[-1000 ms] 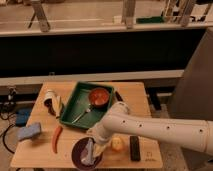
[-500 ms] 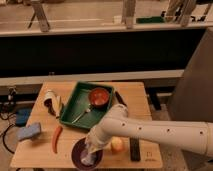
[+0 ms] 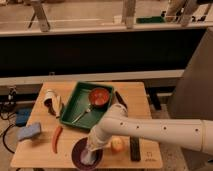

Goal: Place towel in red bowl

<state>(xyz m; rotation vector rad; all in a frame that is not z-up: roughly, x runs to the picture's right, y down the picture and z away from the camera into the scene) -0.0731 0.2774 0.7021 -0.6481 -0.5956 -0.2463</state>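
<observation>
The red bowl (image 3: 99, 96) sits in the far right part of a green tray (image 3: 79, 101) on the wooden table. A pale grey towel (image 3: 88, 158) lies in a dark purple bowl (image 3: 77, 155) at the table's front edge. My gripper (image 3: 93, 149), on the white arm that reaches in from the right, is down over the purple bowl, right at the towel. It hides part of the towel and the bowl's right side.
A utensil (image 3: 81, 115) lies in the tray. A white cup with a banana (image 3: 52, 101) is at the left, a blue sponge (image 3: 29, 131) and a red chili (image 3: 57, 138) at the front left. A yellowish fruit (image 3: 117, 144) and a black bar (image 3: 134, 148) lie right of the purple bowl.
The gripper has hardly moved and is still over the purple bowl. The other objects have not moved.
</observation>
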